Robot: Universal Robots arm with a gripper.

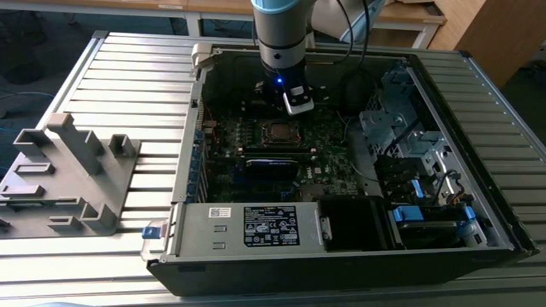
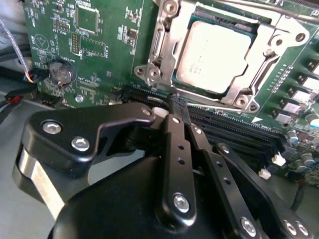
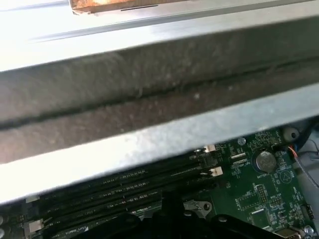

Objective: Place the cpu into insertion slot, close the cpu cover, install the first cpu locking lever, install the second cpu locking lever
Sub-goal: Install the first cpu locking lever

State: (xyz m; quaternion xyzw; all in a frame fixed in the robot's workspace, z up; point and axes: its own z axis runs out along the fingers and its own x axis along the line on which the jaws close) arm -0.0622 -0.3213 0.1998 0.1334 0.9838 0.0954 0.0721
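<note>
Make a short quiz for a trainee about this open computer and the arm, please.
1. True or false: the cpu lies in its socket, framed by the cpu cover.
2. In the exterior view, the grey fixture lies: A) inside the computer case; B) on the exterior view's left of it; C) on the exterior view's right of it.
3. Fill in: the pincer hangs over a ____ coloured motherboard.
Key: 1 true; 2 B; 3 green.
</note>
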